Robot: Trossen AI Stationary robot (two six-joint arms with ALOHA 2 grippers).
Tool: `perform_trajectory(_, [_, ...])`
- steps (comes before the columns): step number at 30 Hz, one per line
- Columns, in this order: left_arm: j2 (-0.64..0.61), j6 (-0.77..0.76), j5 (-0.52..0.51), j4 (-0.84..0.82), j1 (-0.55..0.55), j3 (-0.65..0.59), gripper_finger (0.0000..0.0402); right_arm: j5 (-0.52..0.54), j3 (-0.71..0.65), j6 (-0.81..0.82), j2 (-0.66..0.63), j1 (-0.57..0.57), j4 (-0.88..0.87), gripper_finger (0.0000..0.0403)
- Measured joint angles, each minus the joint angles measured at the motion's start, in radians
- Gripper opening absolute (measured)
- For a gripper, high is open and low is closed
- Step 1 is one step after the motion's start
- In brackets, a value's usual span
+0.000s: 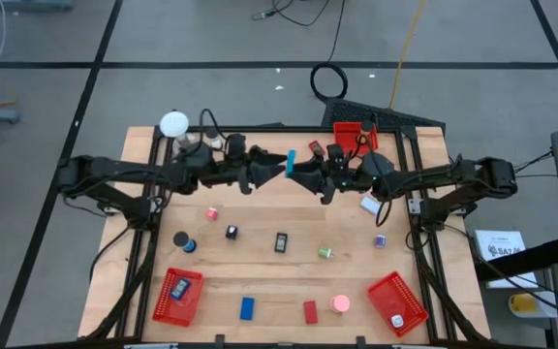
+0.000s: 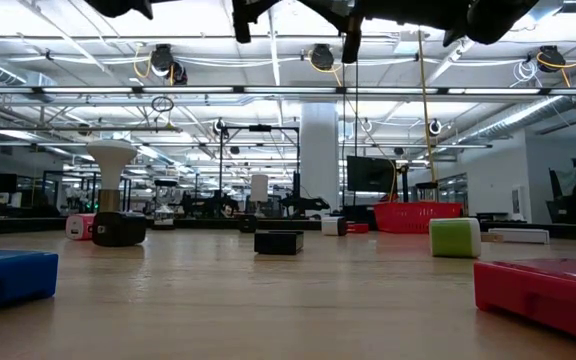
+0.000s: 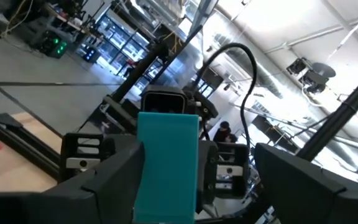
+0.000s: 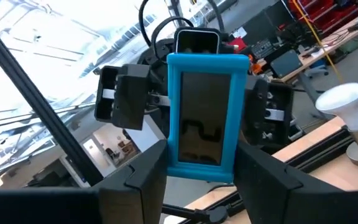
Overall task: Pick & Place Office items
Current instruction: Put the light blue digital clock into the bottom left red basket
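High above the middle of the desk, toward its far edge, the two arms meet tip to tip around a teal block (image 1: 290, 163). The right gripper (image 4: 194, 163) clamps the block's lower end between its fingers, seen plainly in the right wrist view, where the piece shows a dark face in a bright blue frame. The left gripper (image 1: 271, 171) faces it with fingers spread wide; in the left wrist view one finger (image 3: 114, 180) lies just beside the block and the other stands apart.

Below them, small pieces dot the desk: a pink round piece (image 1: 340, 303), a blue block (image 1: 247, 308) and a red block (image 1: 310, 311) near the front edge, a green roll (image 1: 325, 253) mid-desk. Red mesh baskets (image 1: 178, 295) sit at both front corners. A white ball on a stand (image 1: 174, 124) occupies the far left corner.

The low view shows only the arms' undersides at the top of the picture, not the block.
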Motion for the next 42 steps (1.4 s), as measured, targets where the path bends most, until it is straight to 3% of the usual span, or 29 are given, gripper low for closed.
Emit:
perform_trajectory(8, [0.006,-0.026,-0.012,-0.027,0.000,0.007,0.0287,-0.051,0.001,0.000,0.000,0.001,0.012,0.0161])
perform_trajectory(20, [0.006,-0.075,0.009,-0.068,-0.016,0.007,0.0327,-0.080,0.001,0.007,0.000,0.001,-0.020,0.0158])
perform_trajectory(33, [0.006,-0.075,-0.050,-0.080,-0.044,0.006,0.0254,-0.131,0.001,0.015,0.000,0.001,-0.045,0.0156])
perform_trajectory(42, [0.005,-0.090,-0.039,-0.071,-0.065,0.006,0.0266,-0.153,0.001,0.017,0.000,0.010,-0.057,0.0157])
